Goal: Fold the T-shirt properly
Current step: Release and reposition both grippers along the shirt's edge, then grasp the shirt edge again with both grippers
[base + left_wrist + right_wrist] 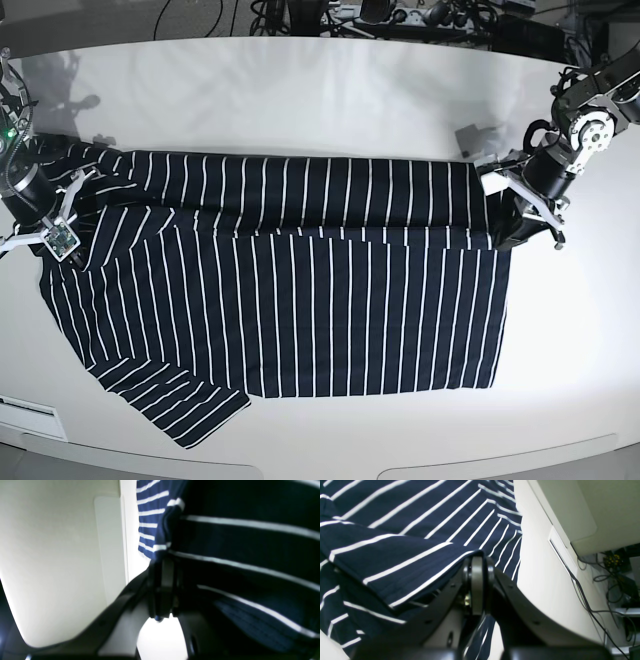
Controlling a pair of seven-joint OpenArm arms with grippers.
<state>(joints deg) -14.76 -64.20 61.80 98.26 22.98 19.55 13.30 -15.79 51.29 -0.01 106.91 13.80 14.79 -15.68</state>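
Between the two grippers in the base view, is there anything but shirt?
No. In the base view only the T-shirt spans from the right gripper to the left gripper: a folded-over striped band, each end pinched.

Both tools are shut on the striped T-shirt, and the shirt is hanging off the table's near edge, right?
Not quite. Both the left tool and right tool are shut on the T-shirt, but the base view shows the shirt held up over the table, short of its near edge.
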